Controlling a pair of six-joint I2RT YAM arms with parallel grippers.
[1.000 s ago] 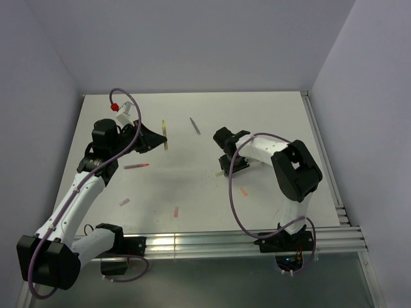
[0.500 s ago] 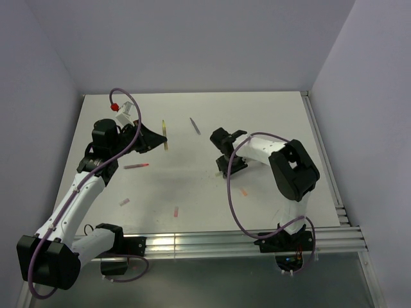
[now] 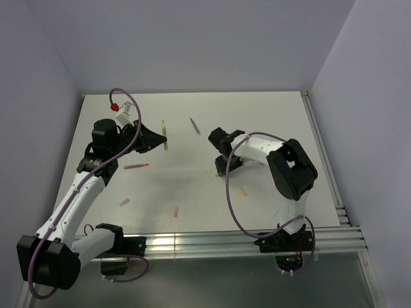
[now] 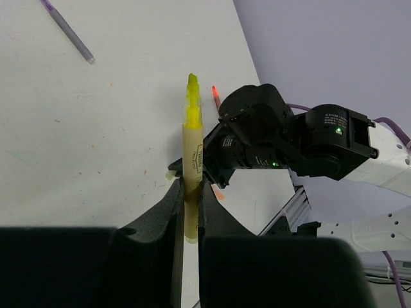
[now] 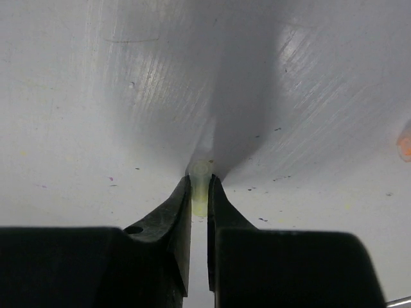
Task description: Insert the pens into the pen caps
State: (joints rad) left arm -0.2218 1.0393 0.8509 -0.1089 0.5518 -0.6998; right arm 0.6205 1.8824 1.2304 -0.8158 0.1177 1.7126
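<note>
Inside right gripper (image 5: 200, 187): pale yellow cap (image 5: 200, 172)

White table (image 3: 270, 115), pale lilac walls (image 3: 192, 45)

The left arm (image 3: 77, 192) reaches up the left side with its elbow bent. Its gripper (image 4: 189, 192) points right, jaws nipped tight on a yellow pen (image 4: 192, 154). The right arm (image 3: 292, 173) folds back toward the middle — its gripper (image 5: 199, 186) tips down at the table, jaws pinched on a pale cap (image 5: 200, 172).
</note>
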